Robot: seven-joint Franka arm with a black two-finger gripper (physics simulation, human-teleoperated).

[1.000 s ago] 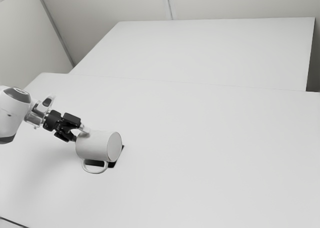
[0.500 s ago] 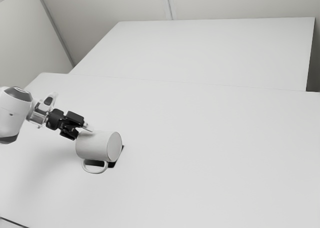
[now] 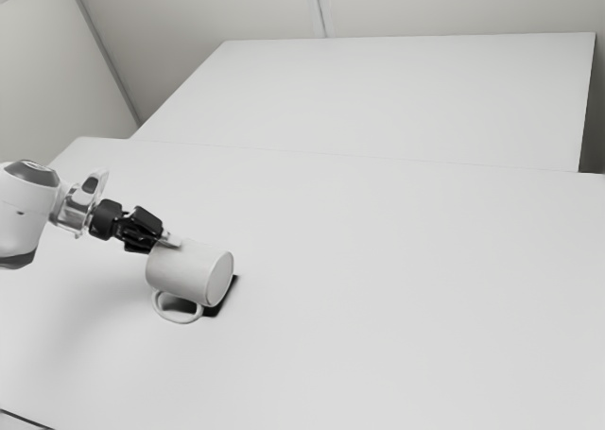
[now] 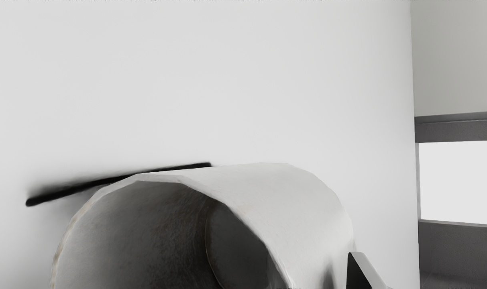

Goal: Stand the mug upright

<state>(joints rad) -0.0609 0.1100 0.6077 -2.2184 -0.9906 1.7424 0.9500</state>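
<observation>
Nearest in the exterior view, a dark line [image 3: 25, 418] crosses the surface [image 3: 397, 307] at its eight-o'clock corner. Closer to the view's centre, also toward eight, the mug [image 3: 181, 267] lies on its side, handle [image 3: 180, 319] below at half past six, base facing four, beside a black flat object [image 3: 223, 303]. The jaws [image 3: 170, 241] are at its mouth end, at ten; whether open or gripping it, I cannot tell. Beyond, at one o'clock, is another white table [image 3: 397, 99].

One mug [image 3: 189, 271], one claw [image 3: 167, 242], one flat black item [image 4: 78, 187]
</observation>
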